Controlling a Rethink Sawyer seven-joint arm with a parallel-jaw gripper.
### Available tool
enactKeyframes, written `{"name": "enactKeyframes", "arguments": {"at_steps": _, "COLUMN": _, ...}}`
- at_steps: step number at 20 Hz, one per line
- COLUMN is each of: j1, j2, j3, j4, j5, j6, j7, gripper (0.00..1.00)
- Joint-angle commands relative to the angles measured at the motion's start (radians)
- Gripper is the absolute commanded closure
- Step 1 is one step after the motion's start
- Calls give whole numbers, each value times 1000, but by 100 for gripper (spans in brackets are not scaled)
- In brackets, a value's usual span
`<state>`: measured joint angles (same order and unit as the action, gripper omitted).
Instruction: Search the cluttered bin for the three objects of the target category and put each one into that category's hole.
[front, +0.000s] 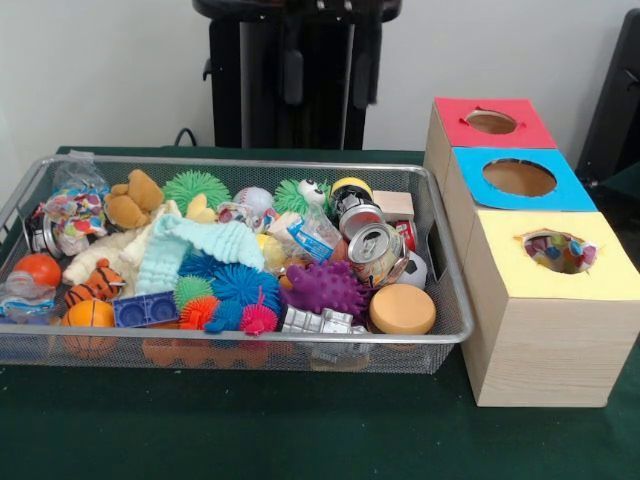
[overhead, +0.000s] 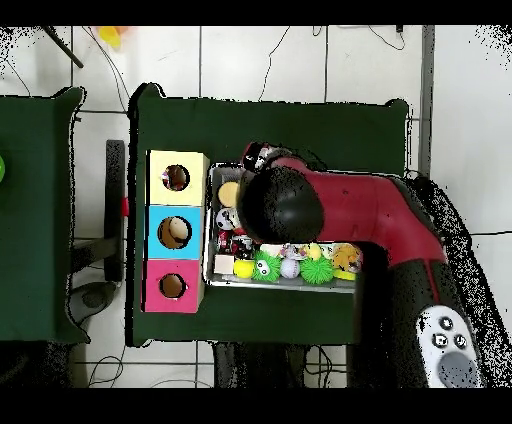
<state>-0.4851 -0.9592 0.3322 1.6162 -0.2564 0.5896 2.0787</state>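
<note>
Three wooden boxes with holes, red-topped (front: 490, 122), blue-topped (front: 518, 178) and yellow-topped (front: 560, 252), sit right beside the wire mesh bin (front: 230, 345), probably so drops stay short. Red and black arm (overhead: 340, 210) hangs over the bin; gripper's hidden, can't tell its state, or which toys count.

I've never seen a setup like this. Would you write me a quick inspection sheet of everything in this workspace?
Surface: dark green cloth-covered table.
Job's things: wire mesh bin heaped with toys; row of three wooden boxes with round holes, red-topped, blue-topped, yellow-topped, the last showing colourful contents.
Clutter: purple spiky ball, crushed silver drink can, brown teddy bear, mint knitted cloth, orange ball.
Gripper: nothing seen; the red and black arm covers the bin from overhead.
Cables: black cable behind the table.
Surroundings: white wall, tiled floor.
</note>
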Motion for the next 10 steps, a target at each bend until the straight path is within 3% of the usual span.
{"name": "enactKeyframes", "arguments": {"at_steps": 1, "j1": -90, "j2": -104, "j3": 94, "j4": 124, "j5": 35, "j6": 206, "j7": -303, "gripper": 0}}
{"name": "enactKeyframes", "arguments": {"at_steps": 4, "j1": -139, "j2": -95, "j3": 133, "j4": 102, "j5": 23, "j6": 231, "j7": -348, "gripper": 0}}
{"name": "enactKeyframes", "arguments": {"at_steps": 10, "j1": -203, "j2": -10, "j3": 204, "j4": 83, "j5": -27, "j6": 177, "j7": -351, "gripper": 0}}
